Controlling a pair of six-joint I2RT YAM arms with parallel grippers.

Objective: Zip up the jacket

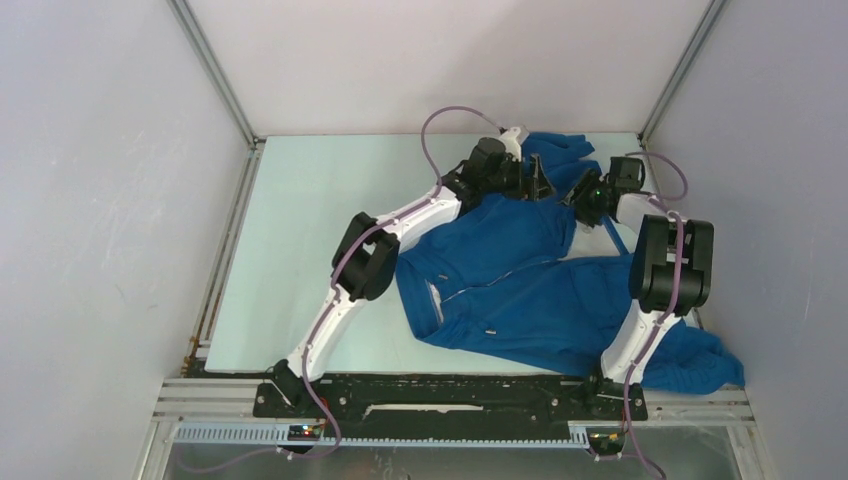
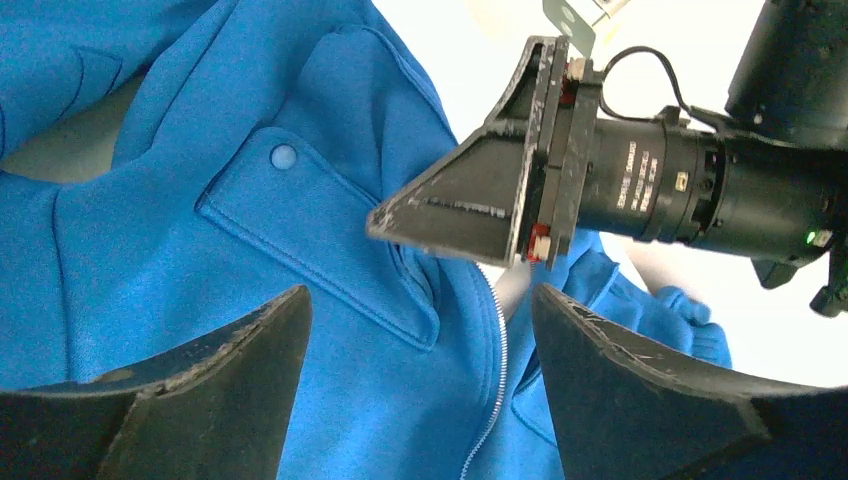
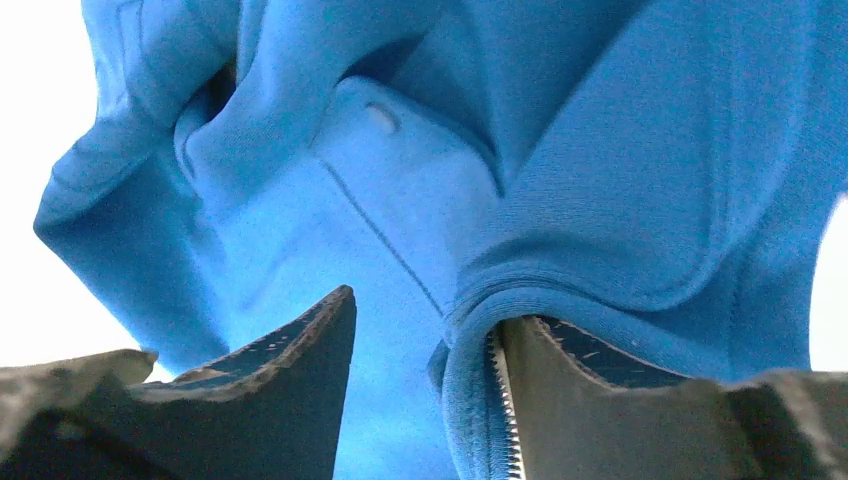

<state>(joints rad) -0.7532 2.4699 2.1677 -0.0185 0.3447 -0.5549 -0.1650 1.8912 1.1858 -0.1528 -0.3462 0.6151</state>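
Note:
The royal-blue jacket (image 1: 520,290) lies crumpled across the right half of the table, its light zipper line (image 1: 470,290) running along the front. Both grippers meet at its far end. My left gripper (image 1: 538,180) (image 2: 420,300) hovers open over the fabric, with the zipper teeth (image 2: 497,380) and a flap with a blue snap (image 2: 284,156) between its fingers. My right gripper (image 1: 578,200) (image 3: 428,305) faces it, jaws apart. The jacket's zipper edge (image 3: 500,400) is draped against its right finger (image 3: 590,400), and the left finger (image 3: 290,370) is apart from that edge.
The pale table (image 1: 320,250) is boxed in by white walls with metal corner posts (image 1: 215,70). One jacket sleeve (image 1: 700,365) spills over the near right edge by the right arm's base. Purple cables (image 1: 440,120) loop above both wrists.

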